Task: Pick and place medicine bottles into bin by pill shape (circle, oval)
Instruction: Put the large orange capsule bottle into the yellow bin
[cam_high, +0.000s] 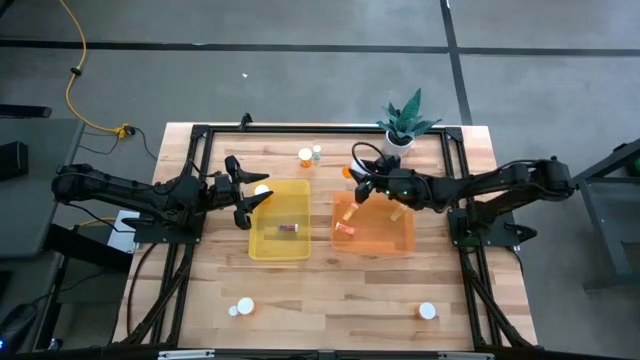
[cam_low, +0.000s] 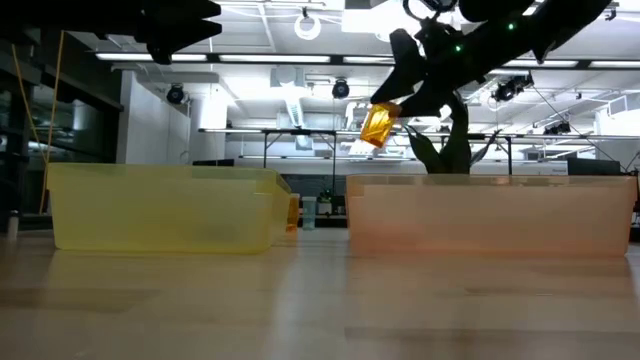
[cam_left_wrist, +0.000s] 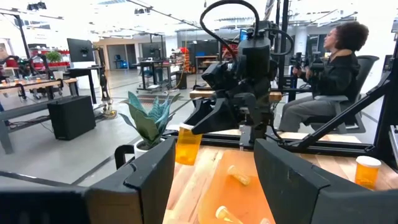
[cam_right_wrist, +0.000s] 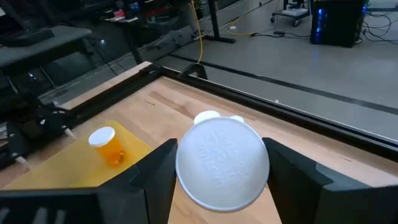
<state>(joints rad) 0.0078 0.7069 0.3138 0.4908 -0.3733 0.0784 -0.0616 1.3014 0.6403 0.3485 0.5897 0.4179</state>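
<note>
High view: right gripper (cam_high: 358, 187) squeezes an orange bottle (cam_high: 351, 172) in the air over the orange bin (cam_high: 405, 243). Left gripper (cam_high: 247, 193) hangs open, empty, beside the yellow bin (cam_high: 252, 245).

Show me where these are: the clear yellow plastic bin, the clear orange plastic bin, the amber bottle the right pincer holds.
clear yellow plastic bin (cam_high: 279, 254): high view, near wall.
clear orange plastic bin (cam_high: 378, 248): high view, near wall.
amber bottle (cam_low: 377, 125): low view, body.

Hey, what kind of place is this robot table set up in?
Probably a robotics lab or workshop. Behind the wooden table there are rows of workbenches with equipment under ceiling strip lights, and a seated person appears to be working controls nearby.
</note>
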